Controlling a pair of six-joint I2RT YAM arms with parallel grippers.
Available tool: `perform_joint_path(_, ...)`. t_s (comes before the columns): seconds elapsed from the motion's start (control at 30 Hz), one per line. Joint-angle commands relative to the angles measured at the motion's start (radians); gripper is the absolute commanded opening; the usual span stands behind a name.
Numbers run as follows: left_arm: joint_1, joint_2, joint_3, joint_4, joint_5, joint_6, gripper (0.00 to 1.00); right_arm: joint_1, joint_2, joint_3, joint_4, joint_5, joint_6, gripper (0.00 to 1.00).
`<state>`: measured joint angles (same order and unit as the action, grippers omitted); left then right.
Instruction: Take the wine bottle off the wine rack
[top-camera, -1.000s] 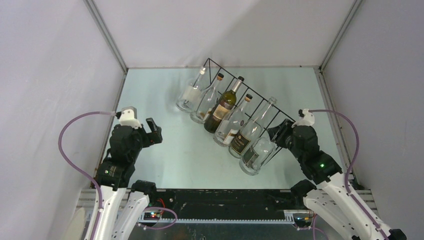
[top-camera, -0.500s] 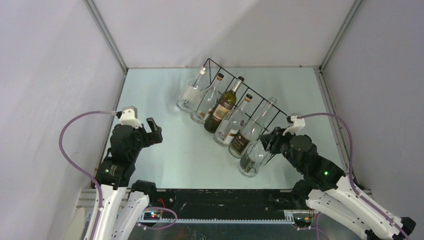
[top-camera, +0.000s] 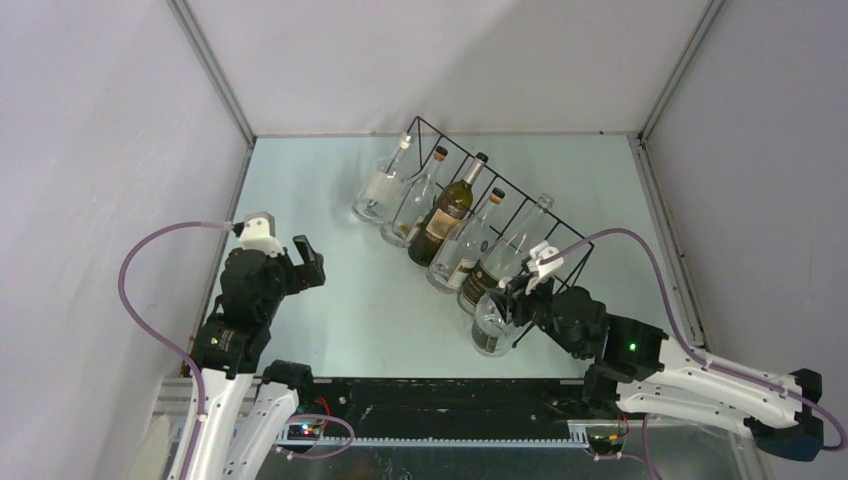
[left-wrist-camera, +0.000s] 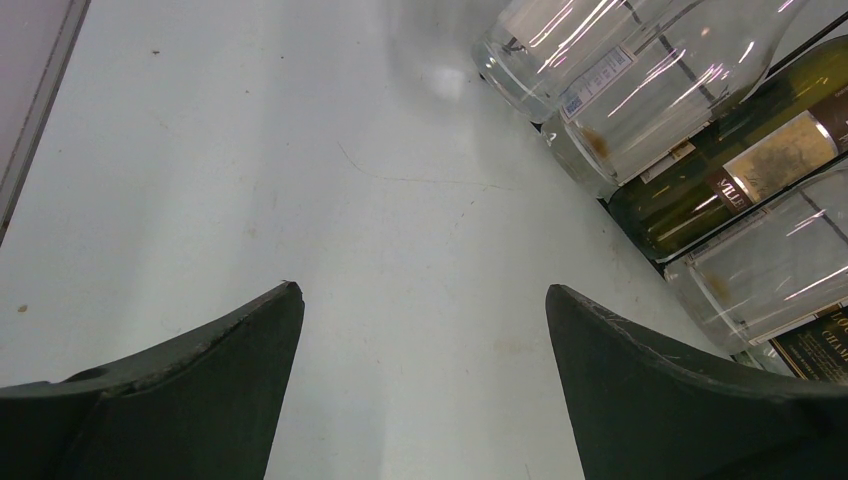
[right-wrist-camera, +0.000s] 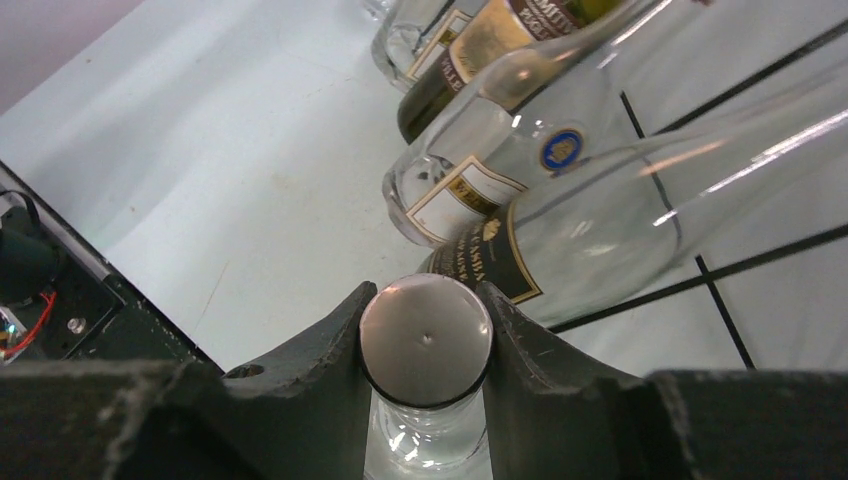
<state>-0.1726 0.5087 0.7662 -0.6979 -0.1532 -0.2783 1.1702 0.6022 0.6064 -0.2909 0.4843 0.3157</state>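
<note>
The black wire wine rack (top-camera: 560, 222) lies diagonally on the pale table and holds several bottles in a row. My right gripper (top-camera: 520, 300) is shut on the capped neck of a clear wine bottle (top-camera: 489, 322), which sits just beside the rack's near end, next to the dark-labelled bottle (top-camera: 497, 268). In the right wrist view the fingers (right-wrist-camera: 335, 340) press both sides of the bottle's round silver cap (right-wrist-camera: 426, 338), with the rack wires (right-wrist-camera: 700, 270) behind. My left gripper (top-camera: 305, 262) is open and empty, well left of the rack; it also shows in the left wrist view (left-wrist-camera: 420, 290).
The bottles left in the rack include clear ones (top-camera: 382, 188) and a dark green one (top-camera: 445, 213); their bases show in the left wrist view (left-wrist-camera: 640, 100). Grey walls close in the table on three sides. A black rail (top-camera: 440, 400) runs along the near edge.
My right gripper has drawn the clear bottle out of the rack's near end, toward the left and the near edge. The right arm swung sideways. The left arm has not moved.
</note>
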Motion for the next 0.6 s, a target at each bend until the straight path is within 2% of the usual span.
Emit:
perform_joint_path(0.0, -0.004, -0.001, -0.002, 0.029, 0.002, 0.021, 0.98, 0.073, 0.035, 0.027, 0.204, 0.028, -0.037, 0.00)
perform_joint_path(0.33, -0.005, 0.002, -0.002, 0.029, 0.000, 0.021, 0.98, 0.186, 0.132, 0.086, 0.251, 0.064, -0.062, 0.00)
perform_joint_path(0.57, -0.004, -0.005, -0.001, 0.023, -0.013, 0.019, 0.98, 0.204, 0.259, 0.120, 0.413, 0.034, -0.110, 0.00)
